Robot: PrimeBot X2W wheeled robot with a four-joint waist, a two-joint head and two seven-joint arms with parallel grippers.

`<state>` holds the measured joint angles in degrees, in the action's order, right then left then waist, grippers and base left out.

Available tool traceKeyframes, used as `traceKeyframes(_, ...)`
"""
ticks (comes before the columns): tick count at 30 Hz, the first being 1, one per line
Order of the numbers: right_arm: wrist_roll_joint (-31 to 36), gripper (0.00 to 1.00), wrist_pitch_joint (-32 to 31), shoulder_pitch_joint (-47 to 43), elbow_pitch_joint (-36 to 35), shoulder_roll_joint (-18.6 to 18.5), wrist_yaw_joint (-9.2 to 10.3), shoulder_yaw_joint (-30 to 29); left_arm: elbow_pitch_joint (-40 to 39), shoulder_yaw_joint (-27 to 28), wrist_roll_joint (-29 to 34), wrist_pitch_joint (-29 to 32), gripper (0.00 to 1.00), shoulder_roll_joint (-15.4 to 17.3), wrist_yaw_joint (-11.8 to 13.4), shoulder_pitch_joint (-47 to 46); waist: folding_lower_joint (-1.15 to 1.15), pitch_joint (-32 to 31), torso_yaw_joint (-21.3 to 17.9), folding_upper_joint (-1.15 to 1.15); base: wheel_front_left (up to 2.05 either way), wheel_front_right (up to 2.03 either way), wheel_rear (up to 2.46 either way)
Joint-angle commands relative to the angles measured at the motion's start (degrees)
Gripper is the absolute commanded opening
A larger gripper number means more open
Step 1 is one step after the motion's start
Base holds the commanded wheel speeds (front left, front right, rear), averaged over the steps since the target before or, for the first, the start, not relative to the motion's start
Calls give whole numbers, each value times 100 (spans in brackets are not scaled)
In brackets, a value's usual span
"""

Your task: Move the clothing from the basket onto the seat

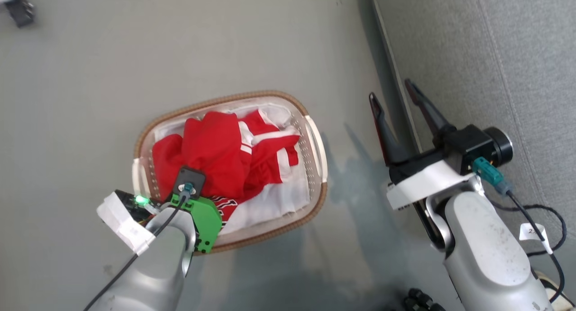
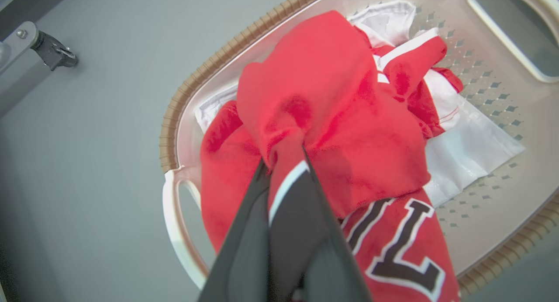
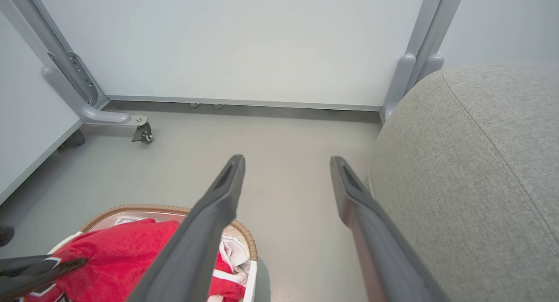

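Pinching a fold of clothing [image 2: 340, 118], left claw [image 2: 284, 155] is closed tight on red fabric. The pile sits in the basket [image 1: 270, 97]. Right claw [image 1: 390, 89] is wide open and empty beside the seat [image 1: 495, 54], probably parked clear of the lift path.

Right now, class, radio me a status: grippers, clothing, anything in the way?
Left gripper shut on a fold of the clothing. Both garments in the basket. Right gripper open, empty, between basket and seat.
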<state>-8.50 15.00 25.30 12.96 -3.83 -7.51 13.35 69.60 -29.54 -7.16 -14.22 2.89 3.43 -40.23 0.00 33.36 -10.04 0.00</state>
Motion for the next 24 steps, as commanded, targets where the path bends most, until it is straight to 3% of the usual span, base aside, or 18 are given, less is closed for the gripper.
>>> traceKeyframes(1,-7,100,27,-167,51,-36,4,-9,-115,-57,-94,-60,0,6,-48,163,0,-536,306,0,0,0,0)
traceKeyframes(11,-51,100,27,-754,249,-122,3,-102,-1190,-244,-529,-100,0,8,20,823,0,-1373,567,0,0,0,0)
traceKeyframes(24,-28,100,27,-1302,329,-126,3,-122,-2140,22,-386,-102,0,67,-40,1420,0,-1991,747,0,0,0,0)
